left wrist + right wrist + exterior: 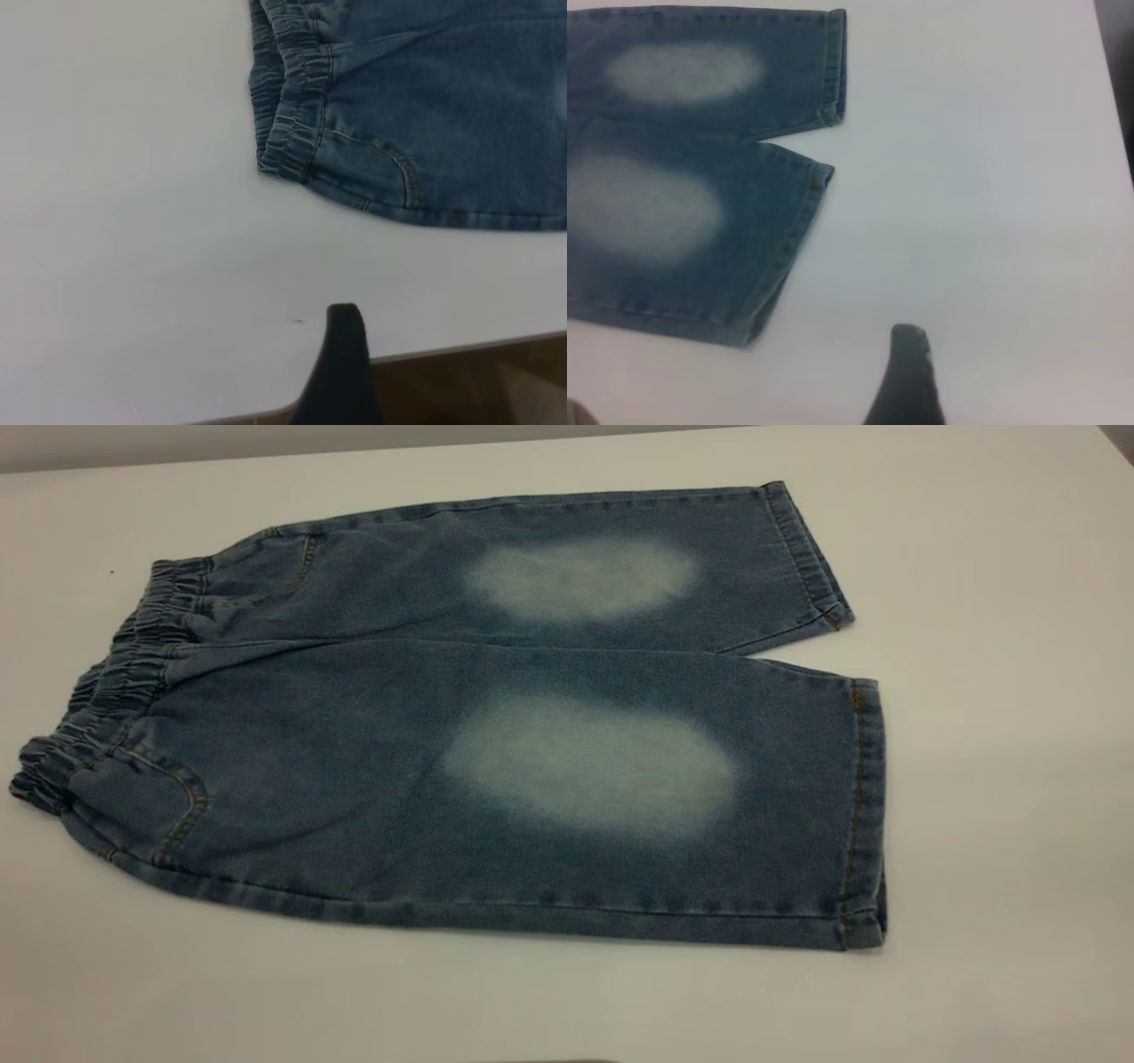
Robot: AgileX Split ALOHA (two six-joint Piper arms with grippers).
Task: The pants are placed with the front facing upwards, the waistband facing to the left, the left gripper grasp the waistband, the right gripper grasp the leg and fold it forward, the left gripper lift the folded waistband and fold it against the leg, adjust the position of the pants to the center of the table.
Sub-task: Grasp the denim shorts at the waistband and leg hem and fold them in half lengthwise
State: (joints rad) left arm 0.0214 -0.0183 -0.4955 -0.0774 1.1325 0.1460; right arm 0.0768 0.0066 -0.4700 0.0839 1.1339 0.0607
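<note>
The blue denim pants [496,717] lie flat on the white table [992,797], front up, with a pale oval on each leg. The gathered waistband [106,691] is at the left and the leg hems [864,815] point right. No gripper shows in the exterior view. In the left wrist view a black part of the left gripper [341,372] hangs over bare table near its edge, apart from the waistband [288,97]. In the right wrist view a black, white-scuffed part of the right gripper [911,381] is over bare table, apart from the nearer leg's hem [788,239].
The table's front edge [461,347] runs close by the left gripper, with brown floor beyond it. A dark strip past the table's side edge [1121,71] shows in the right wrist view. White tabletop surrounds the pants on all sides.
</note>
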